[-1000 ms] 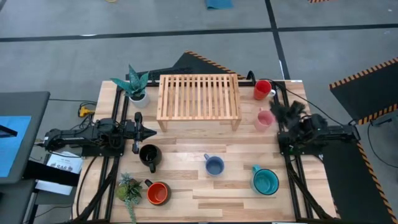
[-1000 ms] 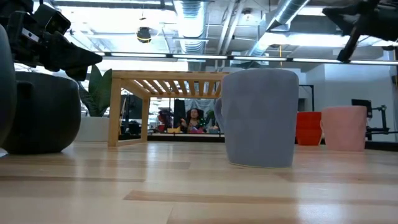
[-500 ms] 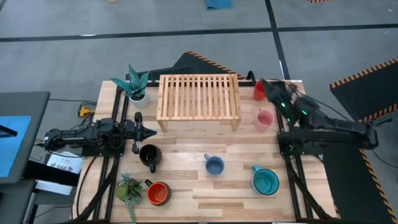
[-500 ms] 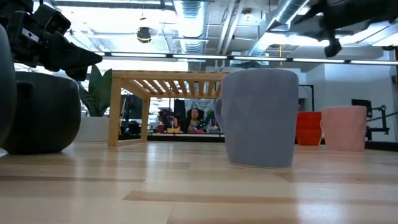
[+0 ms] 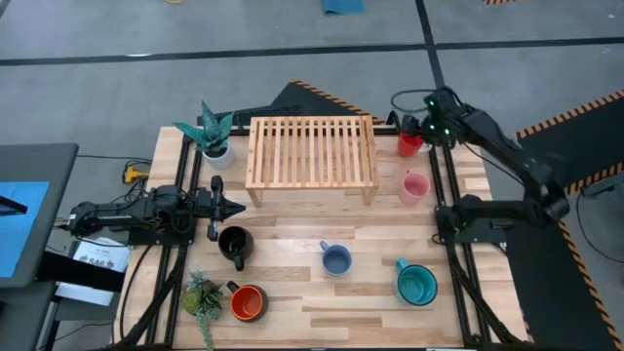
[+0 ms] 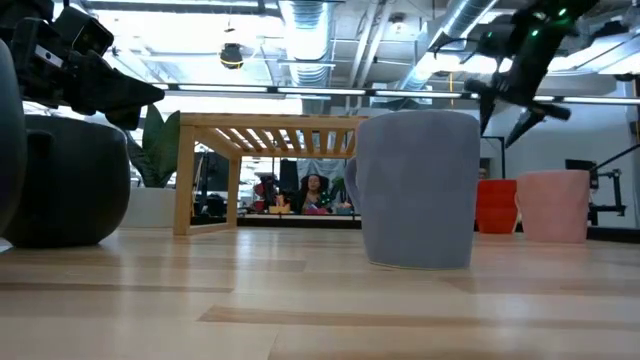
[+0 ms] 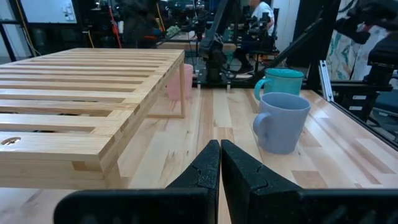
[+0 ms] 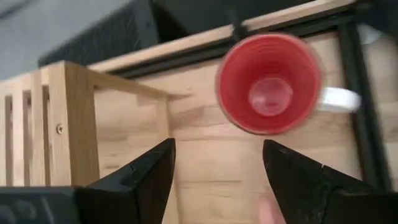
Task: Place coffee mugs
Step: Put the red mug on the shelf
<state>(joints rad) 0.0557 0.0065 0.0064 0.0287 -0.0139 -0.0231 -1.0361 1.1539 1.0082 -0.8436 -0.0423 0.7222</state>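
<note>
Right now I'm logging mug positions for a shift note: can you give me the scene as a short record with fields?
right tool: open, above the red mug, not touching it
left tool: shut, waiting at the table's left side
red mug: beside the wooden slatted rack, at the right rear corner
pink mug: in front of the red mug
other mugs: black, orange-inside, blue-grey, teal

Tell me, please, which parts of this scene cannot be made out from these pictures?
- Low view: teal mug out of frame, orange-inside mug mostly out of frame.
- Right wrist view: red mug blurred; its handle shows in front of the frame rail.
- Left wrist view: pink mug partly behind the wooden rack.
</note>
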